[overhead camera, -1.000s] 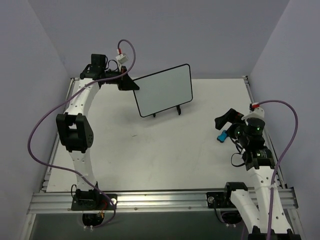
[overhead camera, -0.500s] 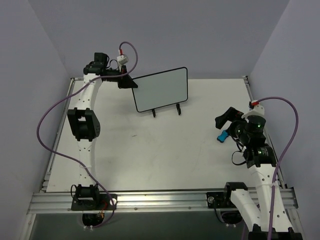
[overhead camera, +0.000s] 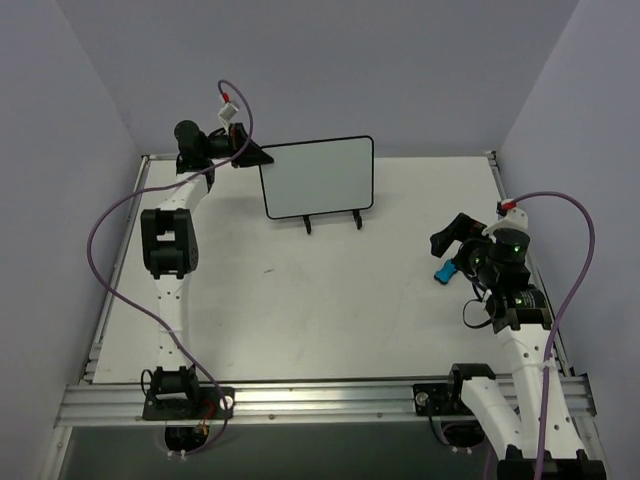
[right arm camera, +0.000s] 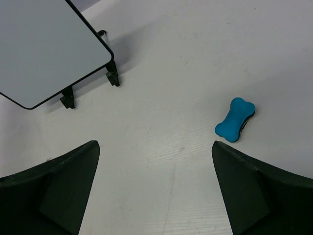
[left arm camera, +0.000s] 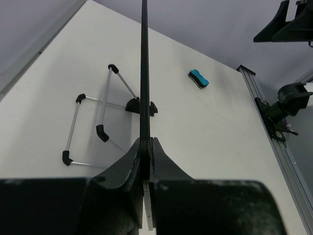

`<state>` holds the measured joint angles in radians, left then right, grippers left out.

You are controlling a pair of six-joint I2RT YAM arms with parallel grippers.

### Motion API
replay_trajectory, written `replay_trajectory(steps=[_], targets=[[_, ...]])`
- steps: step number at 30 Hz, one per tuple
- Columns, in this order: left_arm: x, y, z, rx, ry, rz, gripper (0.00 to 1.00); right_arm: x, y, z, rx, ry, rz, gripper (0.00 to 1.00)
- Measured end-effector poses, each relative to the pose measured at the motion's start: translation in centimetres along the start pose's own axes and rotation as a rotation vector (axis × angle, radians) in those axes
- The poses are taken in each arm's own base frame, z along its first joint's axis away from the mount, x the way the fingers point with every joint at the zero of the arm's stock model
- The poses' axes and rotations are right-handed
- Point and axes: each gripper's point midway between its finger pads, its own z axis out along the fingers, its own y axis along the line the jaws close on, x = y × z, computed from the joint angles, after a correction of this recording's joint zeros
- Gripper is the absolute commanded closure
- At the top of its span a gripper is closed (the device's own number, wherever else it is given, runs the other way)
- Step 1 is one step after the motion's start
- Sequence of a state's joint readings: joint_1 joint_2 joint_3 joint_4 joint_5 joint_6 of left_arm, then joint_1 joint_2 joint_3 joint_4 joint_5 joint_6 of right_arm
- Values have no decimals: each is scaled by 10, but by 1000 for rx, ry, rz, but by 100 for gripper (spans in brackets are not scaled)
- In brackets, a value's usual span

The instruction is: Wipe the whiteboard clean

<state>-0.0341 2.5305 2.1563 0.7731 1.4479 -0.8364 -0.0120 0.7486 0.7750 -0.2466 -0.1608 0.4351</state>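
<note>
The whiteboard (overhead camera: 318, 177) is white with a thin black frame, and its face shows no writing. It stands upright at the back of the table, just over the wire easel stand (overhead camera: 332, 222). My left gripper (overhead camera: 252, 157) is shut on the board's left edge. In the left wrist view the board (left arm camera: 144, 73) is edge-on between my left gripper's (left arm camera: 145, 147) jaws, with the stand (left arm camera: 105, 112) below on the table. My right gripper (overhead camera: 455, 240) is open and empty. It hovers near the blue eraser (overhead camera: 443, 272), which lies on the table (right arm camera: 235, 119). The board also shows in the right wrist view (right arm camera: 44, 49).
The aluminium rail (overhead camera: 320, 400) runs along the table's near edge, and another rail (left arm camera: 274, 122) runs along the right side. Purple walls close in the back and both sides. The left arm's cable (overhead camera: 110, 250) loops out over the table's left edge.
My left arm has stretched back and to the left, carrying the whiteboard a little left and squaring it towards the camera. The right arm has barely moved.
</note>
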Motion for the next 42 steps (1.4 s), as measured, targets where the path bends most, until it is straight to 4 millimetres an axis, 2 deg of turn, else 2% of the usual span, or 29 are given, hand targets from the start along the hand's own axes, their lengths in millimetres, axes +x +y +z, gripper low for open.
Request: replay_trajectory(steps=[4, 18, 23, 31, 37, 42], targets=[[10, -8, -7, 31, 30, -5, 98, -1, -1, -1, 4, -4, -3, 5], [10, -16, -8, 52, 42, 60, 98, 0, -2, 2, 7, 3, -14, 5], [9, -17, -1, 33, 24, 60, 98, 2, -1, 4, 1, 12, -13, 5], [-3, -24, 17, 20, 1, 98, 98, 1, 0, 5, -2, 10, -14, 5], [-11, -26, 20, 19, -5, 116, 98, 0, 1, 5, -10, 7, -14, 5], [-8, -21, 20, 12, -9, 119, 98, 0, 1, 5, -10, 9, -14, 5]])
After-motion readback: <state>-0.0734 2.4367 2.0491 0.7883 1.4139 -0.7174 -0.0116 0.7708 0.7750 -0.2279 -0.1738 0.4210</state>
